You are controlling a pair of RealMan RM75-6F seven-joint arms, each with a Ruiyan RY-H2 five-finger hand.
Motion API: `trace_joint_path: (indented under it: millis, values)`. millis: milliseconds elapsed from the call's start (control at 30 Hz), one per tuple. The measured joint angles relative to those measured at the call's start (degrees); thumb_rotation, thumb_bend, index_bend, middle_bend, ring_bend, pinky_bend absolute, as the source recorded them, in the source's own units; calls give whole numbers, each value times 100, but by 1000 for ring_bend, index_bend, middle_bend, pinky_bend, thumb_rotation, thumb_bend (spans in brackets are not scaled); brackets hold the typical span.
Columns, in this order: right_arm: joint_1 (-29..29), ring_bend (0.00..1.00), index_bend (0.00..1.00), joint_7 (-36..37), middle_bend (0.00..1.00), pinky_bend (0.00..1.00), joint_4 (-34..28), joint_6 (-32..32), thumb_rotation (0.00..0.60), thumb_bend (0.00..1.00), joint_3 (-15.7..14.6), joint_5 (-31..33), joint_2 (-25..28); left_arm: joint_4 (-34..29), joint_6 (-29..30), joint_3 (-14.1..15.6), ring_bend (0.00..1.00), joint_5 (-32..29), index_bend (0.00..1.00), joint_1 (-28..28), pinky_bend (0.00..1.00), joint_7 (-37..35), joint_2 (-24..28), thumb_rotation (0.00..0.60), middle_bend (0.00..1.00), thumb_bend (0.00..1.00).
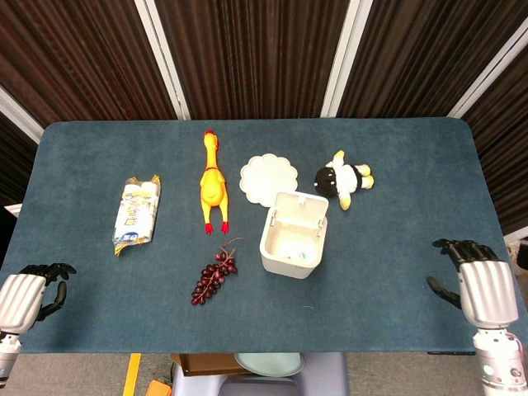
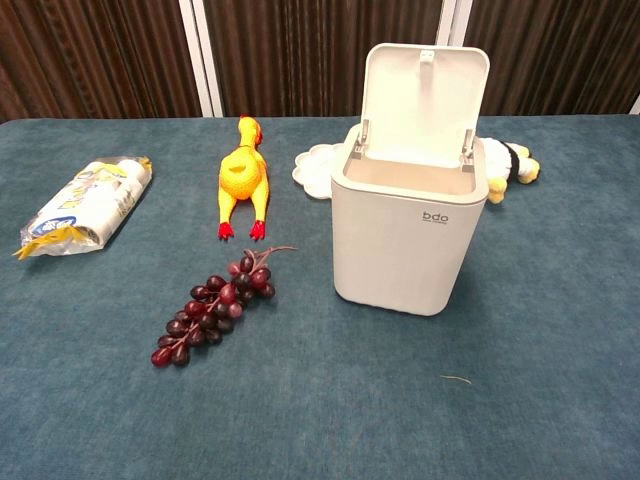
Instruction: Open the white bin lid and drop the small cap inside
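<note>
The white bin stands mid-table with its lid swung up and back; the chest view shows the bin and its upright lid too. At the bottom of the bin lies a small pale thing with a green mark, the cap; the chest view does not show inside. My right hand hangs off the table's right front edge, far from the bin, fingers apart and holding nothing. At the front left corner my left hand rests, loosely spread and also holding nothing. Neither hand appears in the chest view.
A yellow rubber chicken, a bunch of dark grapes and a snack packet lie left of the bin. Behind it are a white scalloped plate and a black-and-white plush toy.
</note>
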Motion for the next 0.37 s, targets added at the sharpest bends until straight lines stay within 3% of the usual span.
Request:
trace_joint_path:
  millis: [67,133,233,367]
  values:
    - [-73,125,220,166,250,159,332,-62,600,52,7,244,-77,3,-5,8,491,18,414,-6,461,52,-15,600,487,636]
    - [-121,95,174,362,211,136,619,-214,600,52,57,595,-159,15,-12,13,491,27,415,-11,461,89,-34,600,488,636]
    - [-134,87,153,603,194,131,814,-512,600,51,150,969,-217,40,-44,13,491,16,416,-23,462,146,-71,600,488,636]
    - [-149,86,160,673,194,130,972,-642,600,52,224,990,-287,54,-116,17,491,-31,416,-34,462,237,-111,600,488,636]
